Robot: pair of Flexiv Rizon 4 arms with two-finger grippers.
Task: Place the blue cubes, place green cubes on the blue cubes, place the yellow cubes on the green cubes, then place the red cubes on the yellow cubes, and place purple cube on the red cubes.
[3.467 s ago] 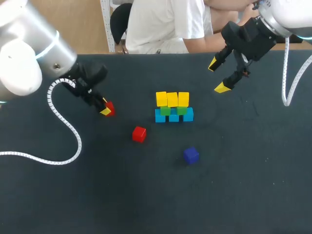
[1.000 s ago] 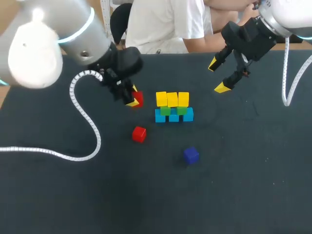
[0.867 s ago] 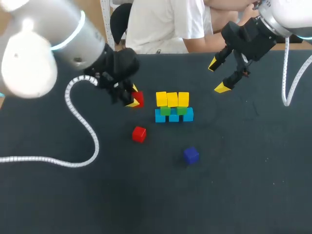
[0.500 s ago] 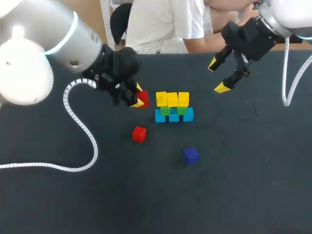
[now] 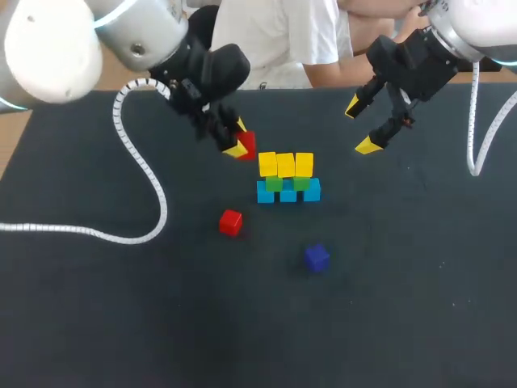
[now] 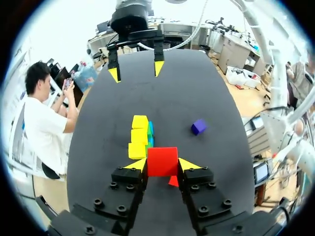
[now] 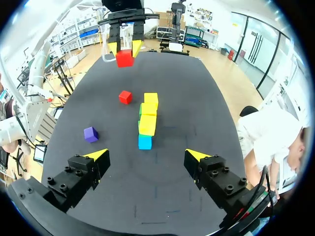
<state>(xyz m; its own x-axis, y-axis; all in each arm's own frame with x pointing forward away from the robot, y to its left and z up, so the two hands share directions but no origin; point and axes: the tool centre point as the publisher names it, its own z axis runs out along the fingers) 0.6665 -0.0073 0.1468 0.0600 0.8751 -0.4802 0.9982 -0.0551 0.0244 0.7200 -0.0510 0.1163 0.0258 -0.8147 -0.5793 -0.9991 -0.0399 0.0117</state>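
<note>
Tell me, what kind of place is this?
Probably a robot lab: a left arm and a right arm over a dark table, the left tool holding a red cube near a stack of coloured cubes.

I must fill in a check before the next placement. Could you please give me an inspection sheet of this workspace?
Surface: black table, flat.
Job's things: three blue cubes in a row, two green cubes on them, three yellow cubes on top; second red cube and purple cube loose on the table.
Clutter: nothing seen.
Grippers: left gripper shut on the held red cube, near the yellow cubes; right gripper open, empty.
Cables: left arm's coiled cable hangs looped in the air; right arm's cable hangs looped.
Surroundings: nothing seen reaching over the table.
</note>
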